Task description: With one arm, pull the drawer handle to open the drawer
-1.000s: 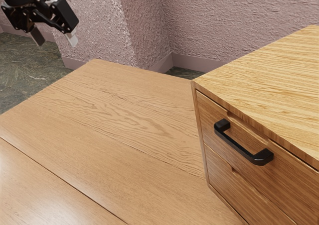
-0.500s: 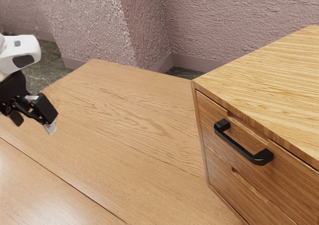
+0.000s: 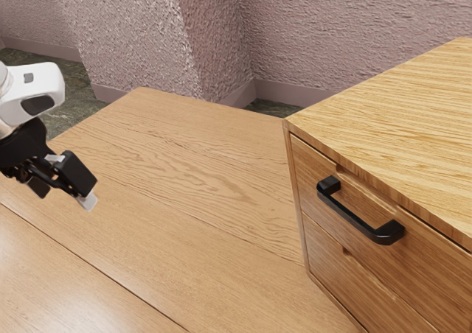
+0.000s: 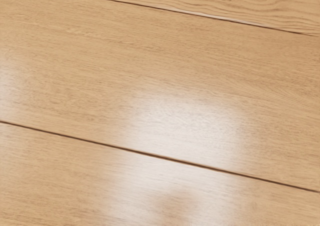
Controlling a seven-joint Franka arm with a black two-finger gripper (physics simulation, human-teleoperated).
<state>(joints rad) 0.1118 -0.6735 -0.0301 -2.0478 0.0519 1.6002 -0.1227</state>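
Note:
A wooden cabinet stands on the table at the exterior view's right. Its upper drawer front carries a black bar handle and sits flush with the cabinet face. My gripper hangs low over the table at the exterior view's far left, far from the handle. Its fingers stand apart, open, with nothing between them. The white wrist link shows above it. The wrist view looks down on bare wooden table planks with a dark seam between them.
The wooden table top stretches between my hand and the cabinet. A lower drawer front sits under the handled one. Rough pink walls and a stone floor lie behind the table.
My hand came down from the upper left corner to just above the table, then shifted slightly right and lower. The fingers stayed apart. The drawer has not moved.

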